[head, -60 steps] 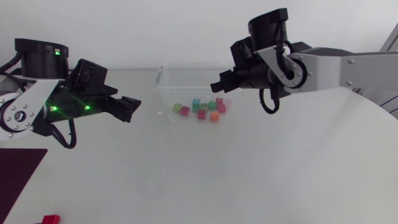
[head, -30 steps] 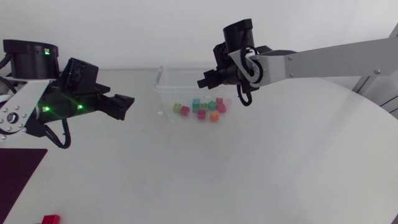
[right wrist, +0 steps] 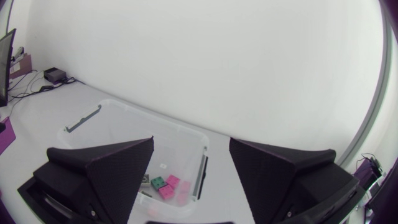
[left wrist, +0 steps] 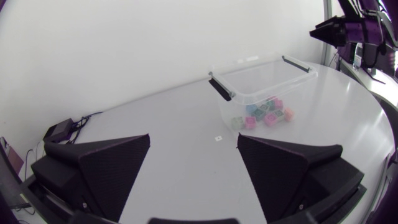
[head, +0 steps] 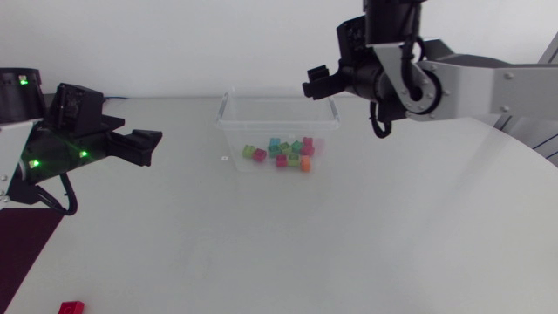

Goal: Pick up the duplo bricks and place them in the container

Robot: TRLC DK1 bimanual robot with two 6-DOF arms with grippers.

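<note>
A clear plastic container [head: 234, 122] stands at the back middle of the table with several coloured duplo bricks [head: 283, 153] on its floor. One red brick [head: 71, 306] lies at the table's front left edge. My right gripper [head: 316, 85] hangs above the container's far right rim; in the right wrist view my right gripper [right wrist: 189, 168] is open and empty, with the container [right wrist: 84, 118] and some bricks [right wrist: 165, 185] below it. My left gripper [head: 144, 145] floats left of the container, well apart from it. It is open and empty [left wrist: 194, 155], facing the container [left wrist: 292, 62] and its bricks [left wrist: 264, 113].
A dark mat [head: 22, 249] covers the table's front left corner, right beside the red brick. A small white mark [head: 224, 159] sits on the table just left of the container. The table's curved edge [head: 523, 157] runs along the right side.
My right gripper has opened, and its arm has risen and swung back right from over the container. My left arm has drawn back to the left.
</note>
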